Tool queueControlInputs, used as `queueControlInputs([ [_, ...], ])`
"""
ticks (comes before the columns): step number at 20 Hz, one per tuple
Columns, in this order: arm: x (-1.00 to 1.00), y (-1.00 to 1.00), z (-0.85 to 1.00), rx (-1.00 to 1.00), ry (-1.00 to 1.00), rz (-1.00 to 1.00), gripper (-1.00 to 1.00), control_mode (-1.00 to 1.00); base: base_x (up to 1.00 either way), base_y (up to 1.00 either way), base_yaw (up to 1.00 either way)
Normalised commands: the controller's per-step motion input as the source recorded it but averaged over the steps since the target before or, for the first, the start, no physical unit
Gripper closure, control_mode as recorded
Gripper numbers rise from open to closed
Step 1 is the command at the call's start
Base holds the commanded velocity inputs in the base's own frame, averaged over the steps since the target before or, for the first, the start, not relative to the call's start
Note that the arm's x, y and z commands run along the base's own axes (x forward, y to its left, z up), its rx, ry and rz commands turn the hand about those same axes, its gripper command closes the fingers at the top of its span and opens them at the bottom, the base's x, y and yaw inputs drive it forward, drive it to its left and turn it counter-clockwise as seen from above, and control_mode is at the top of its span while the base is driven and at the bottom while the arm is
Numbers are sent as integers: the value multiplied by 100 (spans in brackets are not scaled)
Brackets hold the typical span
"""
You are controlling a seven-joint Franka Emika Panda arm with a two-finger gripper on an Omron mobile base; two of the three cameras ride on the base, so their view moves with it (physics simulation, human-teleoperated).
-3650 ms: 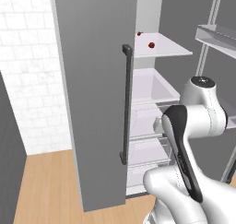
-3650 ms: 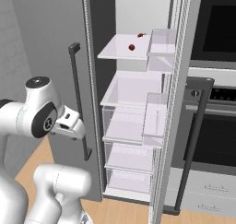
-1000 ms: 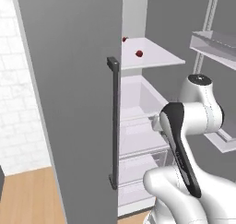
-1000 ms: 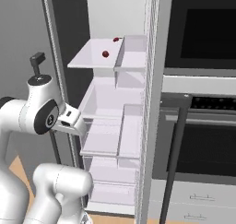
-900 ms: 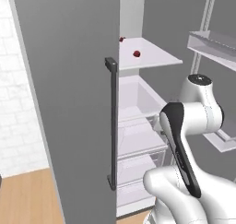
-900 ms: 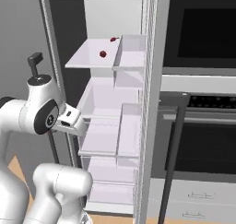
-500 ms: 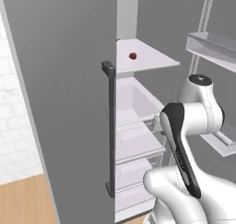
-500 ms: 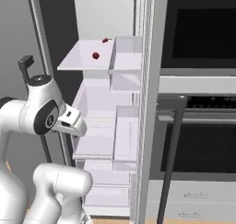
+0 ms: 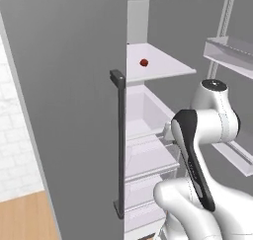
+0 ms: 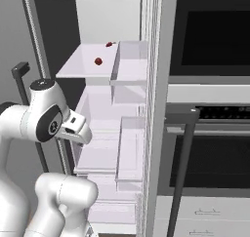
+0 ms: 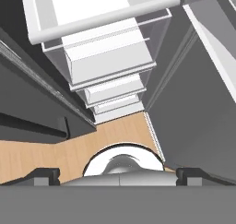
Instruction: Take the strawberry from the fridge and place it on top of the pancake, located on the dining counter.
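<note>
Arm of white segments with dark joints (image 9: 197, 150) is seen nearest in both base views, folded in front of the open tall grey fridge with white interior (image 10: 122, 133). The two-finger gripper (image 11: 118, 174) is shown in the hand view with its dark fingertips (image 11: 45, 174) at opposite edges of the bottom of the picture, spread fully apart and pinching nothing; it is directed down the stacked clear drawers (image 11: 110, 57) toward the light-wood floor (image 11: 69, 147). Beside the arm, the grey fridge door with a long dark vertical bar handle (image 9: 119, 145) stands open on the left of the left base view. Beyond the arm, the white shelves and clear drawers are stacked in the compartment. Farthest and highest, the small red strawberry (image 9: 144, 62) lies on the white upper shelf (image 9: 163, 68), well above the hand; a second small red object (image 10: 109, 44) is seen behind it in the right base view, too small to identify. Black built-in ovens (image 10: 215, 85) are mounted to the right of the fridge.

The step in hand is judged to be the reach for the strawberry. It is best done if the hand is raised to shelf level and turned toward the fruit, the jaws are kept wide until they stand on either side of it, and contact with the shelf edge and the clear door bins (image 10: 129, 60) is avoided. A gentle closure is advised, since the fruit is small and could roll.
</note>
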Motion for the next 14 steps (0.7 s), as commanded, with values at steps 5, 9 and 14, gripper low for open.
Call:
queueControlInputs([
  [5, 0, 0, 0, 0, 0, 0, -100, 100, 6, -29, 0],
  [9, 0, 0, 0, 0, 0, 0, -100, 100, 29, -2, 0],
  [14, 0, 0, 0, 0, 0, 0, -100, 100, 38, -6, 0],
])
